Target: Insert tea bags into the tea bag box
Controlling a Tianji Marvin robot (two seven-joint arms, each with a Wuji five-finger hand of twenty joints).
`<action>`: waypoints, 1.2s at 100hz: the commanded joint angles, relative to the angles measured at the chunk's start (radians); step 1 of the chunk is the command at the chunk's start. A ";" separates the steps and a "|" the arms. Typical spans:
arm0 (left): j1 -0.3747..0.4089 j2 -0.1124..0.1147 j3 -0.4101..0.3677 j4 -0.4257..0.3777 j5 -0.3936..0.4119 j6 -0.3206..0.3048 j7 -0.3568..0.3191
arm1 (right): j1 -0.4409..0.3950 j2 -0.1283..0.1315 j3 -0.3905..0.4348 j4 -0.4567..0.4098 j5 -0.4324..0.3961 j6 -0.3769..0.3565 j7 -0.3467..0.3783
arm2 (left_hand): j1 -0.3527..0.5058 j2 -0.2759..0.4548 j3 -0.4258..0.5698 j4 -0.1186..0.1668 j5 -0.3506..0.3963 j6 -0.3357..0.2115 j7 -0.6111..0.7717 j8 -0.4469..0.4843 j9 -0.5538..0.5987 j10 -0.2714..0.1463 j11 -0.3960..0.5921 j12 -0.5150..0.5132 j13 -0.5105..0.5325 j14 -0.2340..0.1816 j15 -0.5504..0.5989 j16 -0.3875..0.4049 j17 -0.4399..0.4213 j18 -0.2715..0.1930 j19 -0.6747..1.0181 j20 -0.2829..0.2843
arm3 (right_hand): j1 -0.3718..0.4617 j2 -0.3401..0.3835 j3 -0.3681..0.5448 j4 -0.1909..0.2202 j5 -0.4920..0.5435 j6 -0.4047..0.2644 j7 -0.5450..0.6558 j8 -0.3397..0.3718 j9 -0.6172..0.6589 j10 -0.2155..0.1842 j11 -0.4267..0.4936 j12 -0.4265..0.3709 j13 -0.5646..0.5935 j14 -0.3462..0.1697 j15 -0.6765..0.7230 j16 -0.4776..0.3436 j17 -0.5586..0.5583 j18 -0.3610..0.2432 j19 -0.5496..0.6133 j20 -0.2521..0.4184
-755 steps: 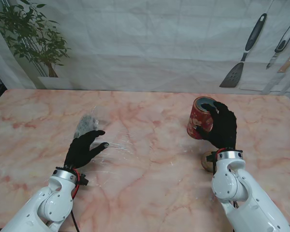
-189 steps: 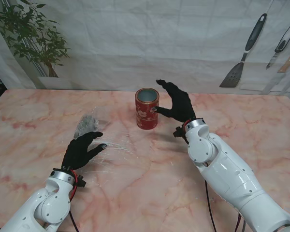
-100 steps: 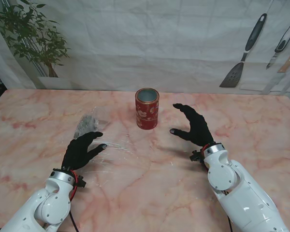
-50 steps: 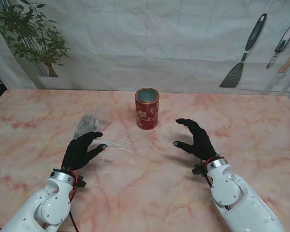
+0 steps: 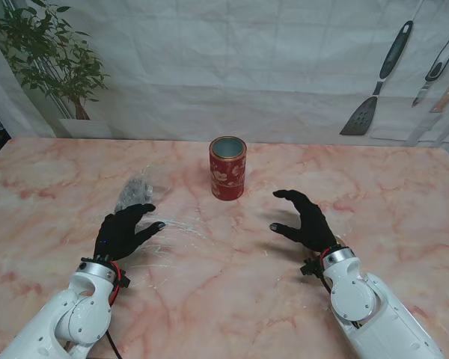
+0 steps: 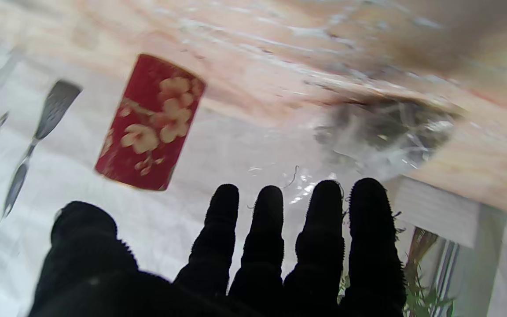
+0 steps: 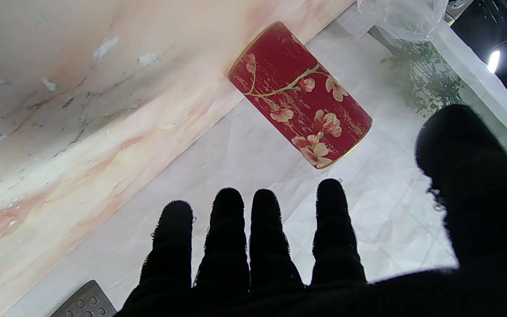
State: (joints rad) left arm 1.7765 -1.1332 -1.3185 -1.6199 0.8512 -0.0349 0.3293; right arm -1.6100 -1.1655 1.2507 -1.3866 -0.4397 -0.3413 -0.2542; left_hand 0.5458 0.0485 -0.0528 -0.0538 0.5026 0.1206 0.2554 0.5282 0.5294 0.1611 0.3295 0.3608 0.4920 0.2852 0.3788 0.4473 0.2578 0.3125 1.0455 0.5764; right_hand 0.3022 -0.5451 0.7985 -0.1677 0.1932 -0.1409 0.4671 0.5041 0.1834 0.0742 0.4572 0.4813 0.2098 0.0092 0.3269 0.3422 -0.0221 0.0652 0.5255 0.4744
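Tea bags [image 5: 135, 193] lie just past the left robot hand [image 5: 123, 232], nearer it than the right robot hand [image 5: 305, 221]; both hands spread wide, holding nothing.

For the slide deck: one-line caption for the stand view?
Red tea tin upright mid-table; left hand beside clear bag, right hand open.

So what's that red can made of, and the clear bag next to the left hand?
The can looks like printed metal: glossy red with gold flowers, gold rims, and a silvery inside, though coated cardboard is possible. The bag looks like thin clear plastic film: it crinkles, glints, and shows dark contents, probably tea.
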 commanded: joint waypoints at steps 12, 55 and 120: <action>-0.053 0.016 0.001 -0.037 0.023 0.063 -0.048 | -0.005 0.003 0.001 -0.001 0.006 -0.002 0.020 | -0.070 -0.012 0.021 0.027 0.064 0.051 0.017 0.030 0.017 0.025 0.067 0.085 0.044 0.020 0.164 0.188 0.121 -0.116 0.272 0.218 | -0.001 0.025 -0.026 0.030 -0.050 -0.004 0.014 -0.021 -0.018 -0.019 0.000 -0.005 0.007 -0.032 -0.016 -0.008 -0.002 -0.046 -0.026 0.013; -0.187 0.035 0.042 -0.064 0.113 0.329 -0.226 | -0.004 0.004 0.001 0.002 0.020 -0.005 0.035 | -0.201 -0.048 0.023 0.028 0.150 0.146 0.103 0.136 0.082 0.061 0.225 0.243 0.151 0.097 0.472 0.509 0.486 -0.429 0.738 0.031 | -0.003 0.029 -0.026 0.030 -0.047 -0.001 0.037 -0.039 -0.018 -0.021 -0.003 -0.003 0.007 -0.034 -0.016 -0.007 -0.002 -0.049 -0.028 0.019; -0.542 0.051 0.350 0.173 0.217 0.579 -0.380 | -0.014 0.007 0.011 0.000 0.041 -0.011 0.060 | -0.242 -0.056 0.026 0.028 0.177 0.170 0.195 0.206 0.126 0.075 0.303 0.289 0.214 0.116 0.549 0.526 0.579 -0.499 0.780 -0.040 | -0.006 0.035 -0.044 0.031 -0.052 0.009 0.051 -0.055 -0.020 -0.017 -0.010 -0.001 0.002 -0.032 -0.012 -0.005 -0.006 -0.051 -0.033 0.023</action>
State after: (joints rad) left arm 1.2591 -1.0780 -0.9723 -1.4727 1.0580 0.5452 -0.0602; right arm -1.6151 -1.1612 1.2593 -1.3836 -0.3995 -0.3436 -0.2103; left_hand 0.3431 -0.0007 -0.0430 -0.0516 0.6669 0.2674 0.4288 0.7166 0.6475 0.2204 0.6129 0.6208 0.6730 0.3125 0.8482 0.9579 0.8151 -0.0160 1.7148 0.5610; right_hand 0.3022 -0.5218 0.7877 -0.1677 0.1921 -0.1367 0.5131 0.4589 0.1835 0.0730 0.4572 0.4812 0.2098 0.0087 0.3267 0.3422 -0.0220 0.0634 0.5239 0.4858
